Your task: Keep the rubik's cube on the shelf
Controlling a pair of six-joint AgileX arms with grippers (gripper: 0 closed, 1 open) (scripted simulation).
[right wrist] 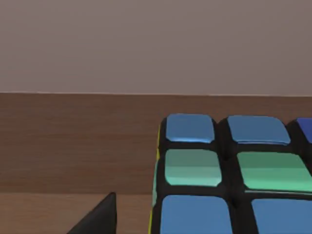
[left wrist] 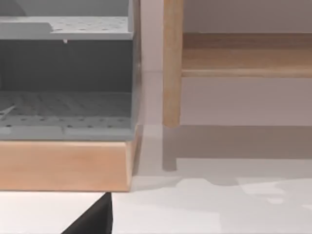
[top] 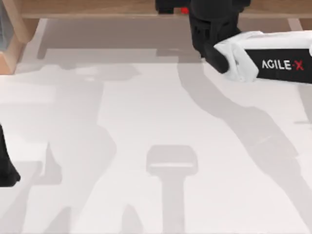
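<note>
From above, the shelf (top: 97, 7) is cut off by the edge at 12 o'clock, so just its front strip shows. The right gripper (top: 195, 9) reaches onto it there and its fingers run off that edge, their spread hidden. A speck of the cube (top: 184, 9) peeks out beside it. At 9 o'clock the left arm (top: 6, 165) is cropped to a dark sliver. In the right wrist view the cube (right wrist: 229, 175) is cropped, showing blue and green stickers.
</note>
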